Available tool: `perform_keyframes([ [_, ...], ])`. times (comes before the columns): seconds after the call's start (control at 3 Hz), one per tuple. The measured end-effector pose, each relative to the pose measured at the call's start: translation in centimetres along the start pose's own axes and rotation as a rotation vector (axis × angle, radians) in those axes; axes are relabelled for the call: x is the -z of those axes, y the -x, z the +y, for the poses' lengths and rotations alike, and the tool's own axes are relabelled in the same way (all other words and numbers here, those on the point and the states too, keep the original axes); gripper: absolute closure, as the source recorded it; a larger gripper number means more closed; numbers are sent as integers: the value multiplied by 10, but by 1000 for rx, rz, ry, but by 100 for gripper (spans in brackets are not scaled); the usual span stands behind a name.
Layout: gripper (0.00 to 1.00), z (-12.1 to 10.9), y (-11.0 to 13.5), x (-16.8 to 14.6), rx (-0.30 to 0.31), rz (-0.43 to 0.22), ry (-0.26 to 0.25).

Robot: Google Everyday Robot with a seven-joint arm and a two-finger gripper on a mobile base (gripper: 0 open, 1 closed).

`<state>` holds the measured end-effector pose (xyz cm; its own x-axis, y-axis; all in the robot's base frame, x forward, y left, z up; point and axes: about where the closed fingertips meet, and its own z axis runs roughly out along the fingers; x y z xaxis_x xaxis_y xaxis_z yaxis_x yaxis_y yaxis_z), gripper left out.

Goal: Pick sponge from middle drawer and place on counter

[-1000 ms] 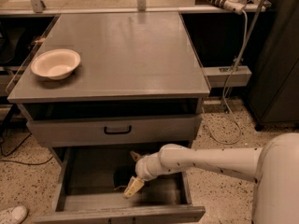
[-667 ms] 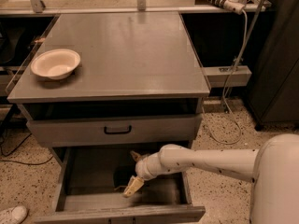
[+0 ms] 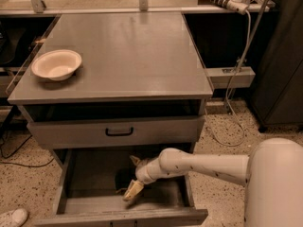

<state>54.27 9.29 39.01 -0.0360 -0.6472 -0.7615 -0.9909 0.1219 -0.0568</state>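
The middle drawer (image 3: 90,178) is pulled open at the bottom of the cabinet, showing its bare grey floor. A small dark sponge (image 3: 121,178) lies on that floor, near the middle, partly in shadow. My gripper (image 3: 133,176) reaches down into the drawer from the right, open, with one tan finger (image 3: 134,190) in front of the sponge and the other behind it. The jaws straddle the sponge's right end; I cannot tell if they touch it. The counter (image 3: 128,51) is the flat grey top above.
A white bowl (image 3: 57,64) stands on the counter's left side. A shut drawer with a black handle (image 3: 119,132) sits above the open one. My white arm (image 3: 213,167) and body (image 3: 274,183) fill the lower right. A cable (image 3: 236,103) hangs at the right. A shoe (image 3: 12,217) is at the lower left.
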Motion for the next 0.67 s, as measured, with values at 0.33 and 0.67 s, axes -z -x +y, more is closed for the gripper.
perform_keyframes([
  [0.33, 0, 1, -3, -10, -8, -10, 12],
  [0.67, 0, 5, -7, -18, -20, -14, 26],
])
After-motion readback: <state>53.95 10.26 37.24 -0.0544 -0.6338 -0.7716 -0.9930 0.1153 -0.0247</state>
